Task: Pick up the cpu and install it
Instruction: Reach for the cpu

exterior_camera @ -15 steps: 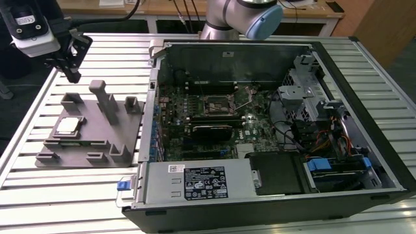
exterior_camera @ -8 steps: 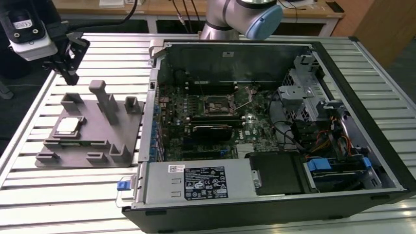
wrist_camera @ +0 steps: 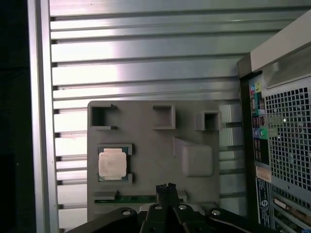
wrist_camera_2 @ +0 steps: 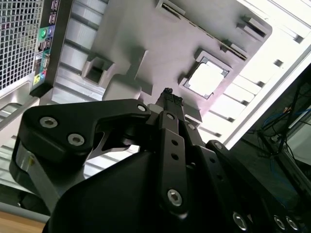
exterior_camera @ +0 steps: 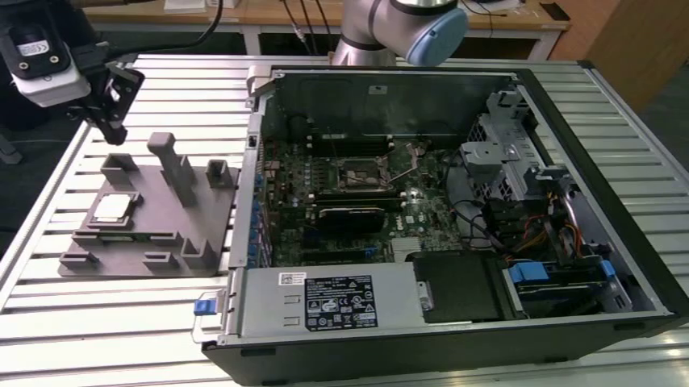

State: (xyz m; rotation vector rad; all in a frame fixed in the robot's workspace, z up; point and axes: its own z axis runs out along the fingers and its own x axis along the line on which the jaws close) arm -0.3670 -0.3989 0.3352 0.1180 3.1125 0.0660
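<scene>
End effector [wrist_camera: 166, 187]: as I read both wrist views, its fingers are pressed together with nothing between them. It hangs above the grey fixture [wrist_camera: 146, 155], off to one side of the cpu.
Cpu [wrist_camera: 112, 163]: lies flat, metal top up, in a square pocket of the fixture. The fixture sits on the slatted surface [exterior_camera: 64, 322], to the exterior view's left of the open computer case [exterior_camera: 603, 161].
Handling: I judge it light, thin and rigid. The top looks slick and the underside is likely delicate.
Where to hold: by two opposite edges of the rim, where the pocket walls seem to leave gaps.
Hidden: I can't see the cpu's underside, its orientation mark, or how deep it sits.
Socket [exterior_camera: 361, 172]: I can't tell whether its cover is open.
</scene>
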